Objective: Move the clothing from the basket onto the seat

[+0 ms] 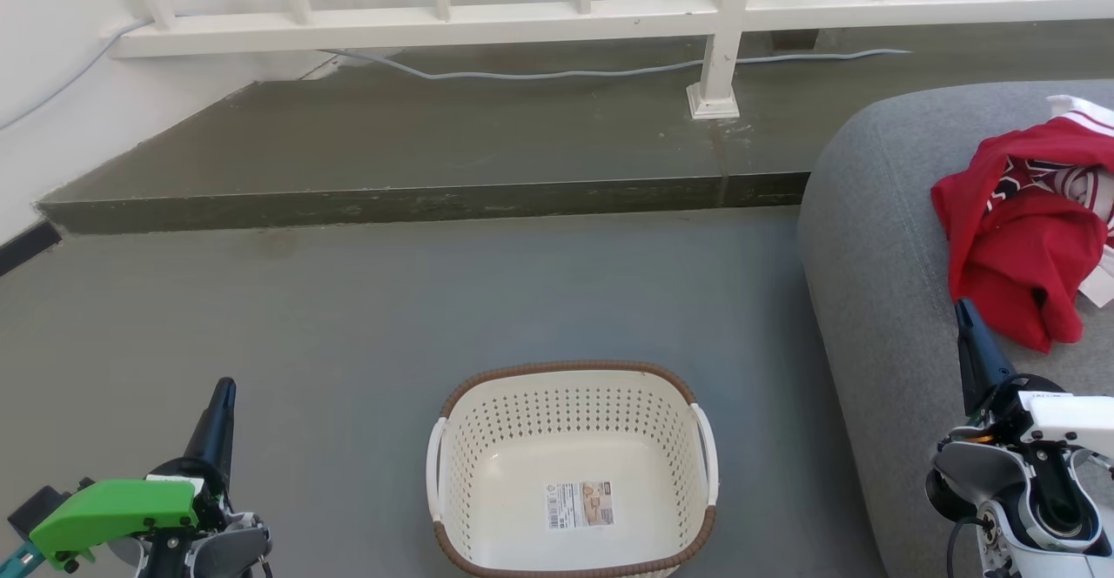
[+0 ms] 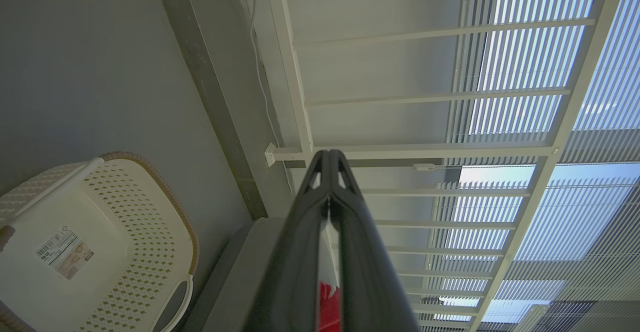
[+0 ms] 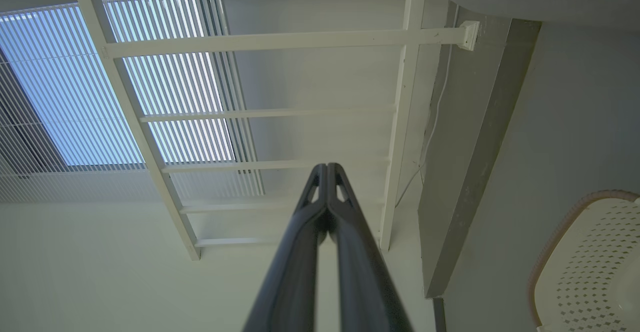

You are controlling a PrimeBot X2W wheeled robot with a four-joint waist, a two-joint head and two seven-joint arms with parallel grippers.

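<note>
Empty basket (image 1: 570, 408) on the floor between left end effector (image 1: 224, 385) and right end effector (image 1: 962, 306), both closed tight on nothing and parked low; clothing (image 1: 1027, 230) heaped on the seat (image 1: 879, 282) at right, hence transfer judged not yet done.

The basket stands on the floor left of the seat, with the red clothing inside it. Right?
No. The basket holds no clothing; the red clothing lies on the seat, as the head view shows. The rest holds.
</note>
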